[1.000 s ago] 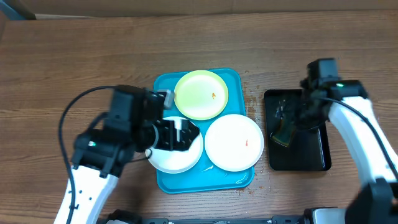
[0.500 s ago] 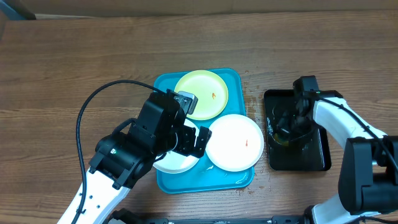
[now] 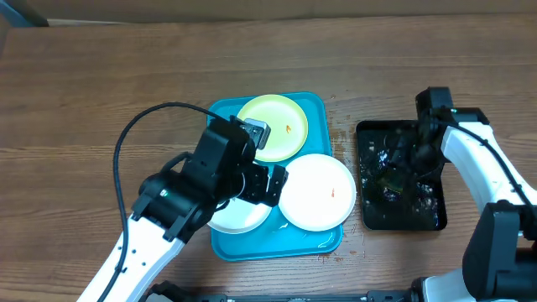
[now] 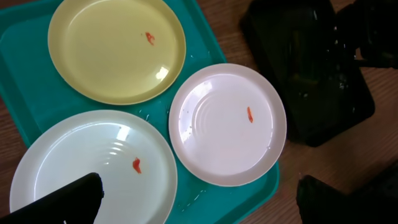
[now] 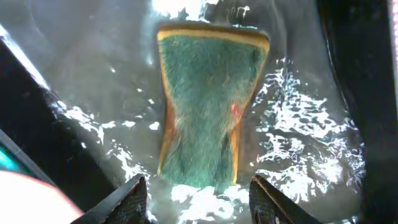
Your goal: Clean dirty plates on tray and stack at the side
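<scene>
The turquoise tray (image 3: 277, 242) holds three plates, each with an orange-red speck. The yellow-green plate (image 3: 273, 126) is at the back, one white plate (image 3: 316, 191) at the front right. The other white plate (image 3: 235, 220) at the front left is partly hidden under my left arm. My left gripper (image 3: 262, 184) hovers above the plates, open and empty. In the left wrist view its fingers (image 4: 199, 208) frame the yellow-green plate (image 4: 117, 50), both white plates (image 4: 227, 123) (image 4: 93, 168) and the tray (image 4: 25, 56). My right gripper (image 5: 202, 199) is open.
A black tray (image 3: 366, 220) of splashing water stands right of the turquoise tray. A green sponge (image 5: 208, 106) with yellow edges lies in that water, its near end between my right fingertips (image 3: 403, 164). Bare wooden table lies left of and behind the tray.
My left arm shifted slightly right over the tray and still hovers above the plates. My right gripper went down into the black tray with the sponge, and the water now splashes.
</scene>
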Motion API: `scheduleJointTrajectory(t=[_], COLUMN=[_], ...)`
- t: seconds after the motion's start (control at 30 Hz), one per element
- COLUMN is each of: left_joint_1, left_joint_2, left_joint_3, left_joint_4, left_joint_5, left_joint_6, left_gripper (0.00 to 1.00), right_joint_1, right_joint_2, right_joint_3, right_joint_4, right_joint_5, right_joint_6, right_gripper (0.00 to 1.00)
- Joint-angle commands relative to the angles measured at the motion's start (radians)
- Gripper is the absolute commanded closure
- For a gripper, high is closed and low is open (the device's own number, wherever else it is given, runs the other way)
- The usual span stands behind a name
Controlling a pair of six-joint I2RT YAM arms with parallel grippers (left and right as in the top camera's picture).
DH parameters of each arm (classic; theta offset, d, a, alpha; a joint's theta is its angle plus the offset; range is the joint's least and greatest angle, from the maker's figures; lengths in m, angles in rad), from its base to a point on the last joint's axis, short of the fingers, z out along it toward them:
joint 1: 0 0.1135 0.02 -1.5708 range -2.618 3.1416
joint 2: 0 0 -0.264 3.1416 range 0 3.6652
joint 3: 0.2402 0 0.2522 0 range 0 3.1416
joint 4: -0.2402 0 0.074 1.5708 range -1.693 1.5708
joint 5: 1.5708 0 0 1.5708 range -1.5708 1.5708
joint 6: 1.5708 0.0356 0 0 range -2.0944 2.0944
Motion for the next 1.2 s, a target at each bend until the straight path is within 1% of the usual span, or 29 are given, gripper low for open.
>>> scheduleJointTrajectory(t=[0.0, 0.1, 0.13, 0.23, 0.3, 0.33, 0.37, 0.43, 0.5, 0.6, 0.67, 0.7, 0.73, 0.77, 0.83, 0.9, 0.93, 1.0, 1.03, 1.07, 1.13, 1.17], left_joint_1=[-0.007, -0.007, -0.007, -0.007, -0.007, -0.007, -0.007, -0.007, -0.008, -0.008, -0.008, -0.008, -0.008, -0.008, -0.008, -0.008, -0.008, -0.008, -0.008, -0.008, -0.008, -0.008], left_joint_2=[0.027, 0.050, 0.055, 0.058, 0.055, 0.053, 0.051, 0.043, 0.030, 0.006, -0.010, -0.017, -0.024, -0.026, -0.026, -0.026, -0.025, -0.023, -0.022, -0.021, -0.020, -0.020], left_joint_3=[0.023, 0.023, 0.023, 0.023, 0.023, 0.023, 0.023, 0.023, 0.023, 0.023, 0.023, 0.023, 0.023, 0.023, 0.023, 0.023, 0.023, 0.023, 0.023, 0.022, 0.022, 0.022], left_joint_4=[0.001, 0.002, 0.001, 0.002, 0.002, 0.000, 0.000, 0.002, 0.000, -0.003, -0.003, -0.003, -0.003, -0.003, -0.003, -0.003, -0.003, -0.004, -0.006, -0.008, -0.014, -0.016], left_joint_5=[0.009, 0.048, 0.052, 0.052, 0.052, 0.055, 0.064, 0.088, 0.101, 0.096, 0.090, 0.082, 0.065, 0.058, 0.055, 0.055, 0.055, 0.055, 0.055, 0.055, 0.055, 0.055], left_joint_6=[-0.015, -0.014, -0.014, -0.010, -0.010, -0.010, -0.008, -0.002, 0.009, 0.009, 0.008, 0.009, 0.008, 0.008, 0.008, 0.008, 0.008, 0.008, 0.008, 0.008, 0.008, 0.008], left_gripper=[0.00, 0.00, 0.00, 0.00, 0.00, 0.00, 0.00, 0.00, 0.05, 0.08, 0.08, 0.07, 0.06, 0.05, 0.04, 0.03, 0.03, 0.02, 0.02, 0.01, 0.00, 0.00], right_joint_1=[0.007, -0.010, -0.016, -0.027, -0.026, -0.024, -0.024, -0.024, -0.024, -0.024, -0.024, -0.024, -0.024, -0.024, -0.024, -0.024, -0.024, -0.024, -0.024, -0.024, -0.024, -0.024], right_joint_2=[-0.011, -0.011, -0.011, -0.011, -0.011, -0.011, -0.011, -0.011, -0.011, -0.011, -0.011, -0.011, -0.011, -0.011, -0.011, -0.011, -0.011, -0.011, -0.011, -0.011, -0.011, -0.011], right_joint_3=[-0.084, -0.154, -0.166, -0.186, -0.186, -0.186, -0.186, -0.186, -0.177, -0.146, -0.119, -0.112, -0.109, -0.109, -0.111, -0.117, -0.125, -0.146, -0.158, -0.172, -0.208, -0.227], right_joint_4=[0.061, 0.200, 0.236, 0.338, 0.355, 0.354, 0.350, 0.334, 0.290, 0.178, 0.092, 0.066, 0.050, 0.046, 0.058, 0.098, 0.127, 0.173, 0.189, 0.203, 0.237, 0.257], right_joint_5=[0.027, 0.153, 0.161, 0.124, 0.102, 0.087, 0.063, -0.041, -0.152, -0.169, -0.151, -0.146, -0.146, -0.144, -0.116, -0.084, -0.077, -0.078, -0.079, -0.079, -0.081, -0.078], right_joint_6=[0.035, 0.172, 0.194, 0.188, 0.177, 0.177, 0.164, 0.087, -0.036, -0.126, -0.148, -0.146, -0.145, -0.136, -0.098, -0.076, -0.072, -0.043, -0.016, 0.008, 0.027, 0.028], right_gripper=[0.47, 0.64, 0.70, 0.83, 0.94, 0.96, 0.96, 0.96, 0.96, 0.96, 0.96, 0.85, 0.53, 0.48, 0.43, 0.43, 0.45, 0.55, 0.61, 0.70, 0.76, 0.82])
